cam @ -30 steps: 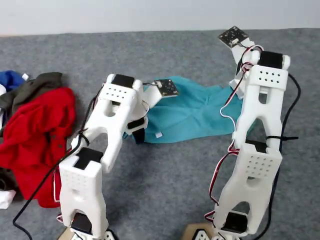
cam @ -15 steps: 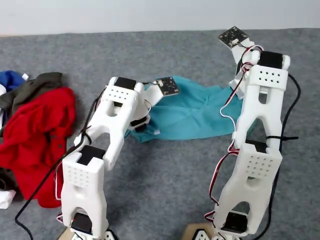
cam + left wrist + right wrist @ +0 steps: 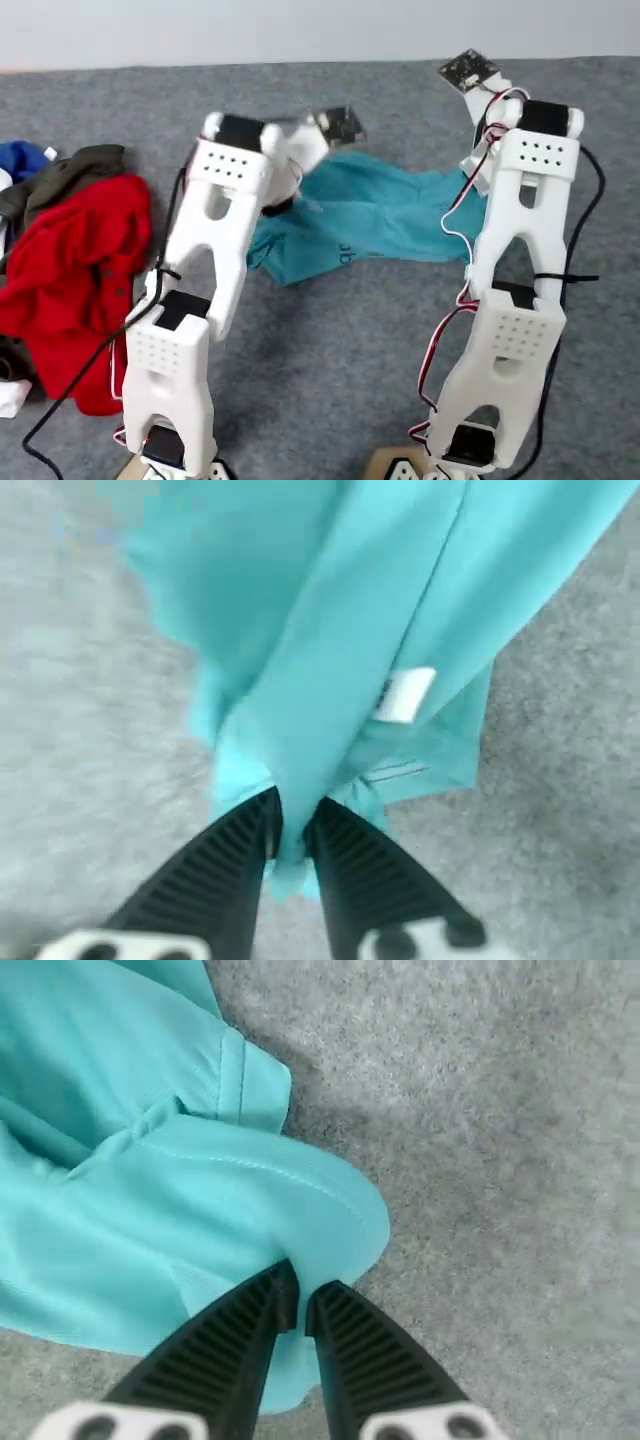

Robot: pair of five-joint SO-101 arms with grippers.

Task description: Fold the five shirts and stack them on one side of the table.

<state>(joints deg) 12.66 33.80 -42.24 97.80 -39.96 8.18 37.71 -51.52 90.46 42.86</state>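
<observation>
High view: the teal shirt [image 3: 380,215] is stretched across the middle of the grey bench [image 3: 330,370], sagging between the two arms. The left arm [image 3: 215,230] has the shirt's 9 o'clock end, the right arm [image 3: 520,260] its 3 o'clock end. At the bench's 9 o'clock edge is a heap holding a red shirt [image 3: 75,250], a dark olive shirt [image 3: 60,175] and a blue shirt [image 3: 20,158], well apart from the teal one.

Left wrist view: the left arm's jaws are narrow, pinched on a bunched fold of the teal shirt. The cloth hangs from them, with a white label [image 3: 405,695] showing.

Right wrist view: the right arm's jaws are narrow, clamped on the shirt's hemmed edge, with cloth lying on the bench.
</observation>
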